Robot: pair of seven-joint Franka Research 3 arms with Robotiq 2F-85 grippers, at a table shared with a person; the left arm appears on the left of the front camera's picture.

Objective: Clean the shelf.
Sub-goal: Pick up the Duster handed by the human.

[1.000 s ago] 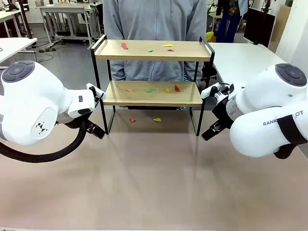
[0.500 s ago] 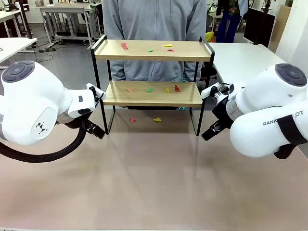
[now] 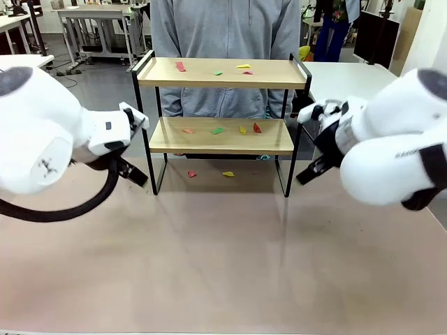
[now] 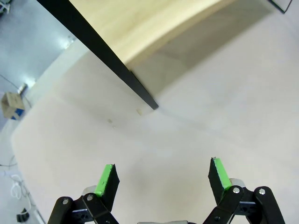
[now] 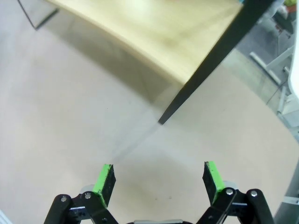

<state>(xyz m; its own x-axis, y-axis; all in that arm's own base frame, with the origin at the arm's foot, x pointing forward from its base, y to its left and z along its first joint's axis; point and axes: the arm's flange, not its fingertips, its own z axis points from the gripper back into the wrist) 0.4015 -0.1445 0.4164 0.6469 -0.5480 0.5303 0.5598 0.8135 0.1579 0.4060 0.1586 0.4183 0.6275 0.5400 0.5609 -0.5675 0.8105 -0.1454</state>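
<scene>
A: Where does the work stand now?

B: On the big beige table (image 3: pixel 223 265) the left arm (image 3: pixel 42 139) and the right arm (image 3: pixel 398 153) come in from the two sides. The shelf (image 3: pixel 220 105) stands upright between them, toward the far edge, just in front of a person (image 3: pixel 223 28) in a grey top. I judge that no cleaning is begun yet and this is the approach.

A: And the grippers?

B: The left gripper (image 4: pixel 162 167) has its jaws spread wide with nothing between them. It looks down at the table near a black leg (image 4: pixel 140 91) of the shelf. The right gripper (image 5: pixel 159 167) is the same, wide apart and empty, near the leg on the other side.

A: What must be removed?

B: Small coloured scraps (image 3: pixel 217 130). Some lie on the top board (image 3: pixel 202 73), some on the lower board (image 3: pixel 167 139), and two on the table under the shelf. They seem to be paper, but they are too small to be sure.

A: What does the next move need?

B: I think one gripper must reach over a board and pinch a very flat scrap without pushing the frame.

A: Is anything hard to see?

B: In the front view both arms are blurred and cover most of their grippers.
</scene>
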